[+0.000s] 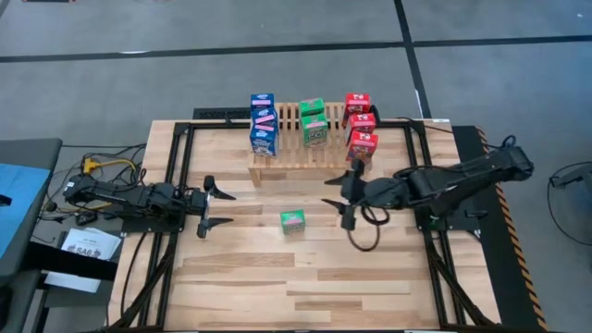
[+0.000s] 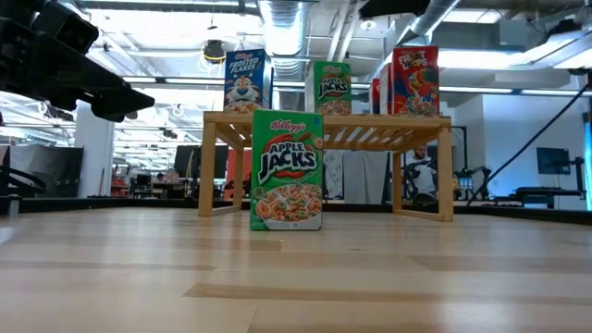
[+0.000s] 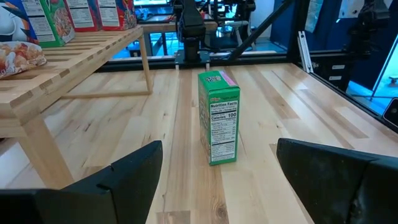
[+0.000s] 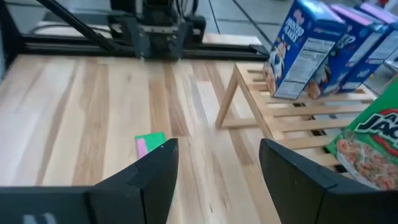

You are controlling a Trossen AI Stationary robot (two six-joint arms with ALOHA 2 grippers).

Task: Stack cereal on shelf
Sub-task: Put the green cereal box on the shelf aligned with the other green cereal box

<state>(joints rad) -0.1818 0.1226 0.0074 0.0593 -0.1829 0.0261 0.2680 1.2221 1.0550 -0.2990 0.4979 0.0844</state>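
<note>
Green Apple Jacks box (image 1: 292,221) upright on table (image 1: 277,277), in front of slatted shelf (image 1: 287,157) holding other boxes; left hand (image 1: 218,209) and right hand (image 1: 335,193) apart, empty, flanking it.

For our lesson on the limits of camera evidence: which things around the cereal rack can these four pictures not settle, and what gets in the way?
- High view: the print on the boxes on the wooden rack is too small to read.
- Low view: the Apple Jacks box on the table hides part of the rack behind it.
- Right wrist view: the same green box is mostly hidden by the right end effector, so its label is unseen.
</note>
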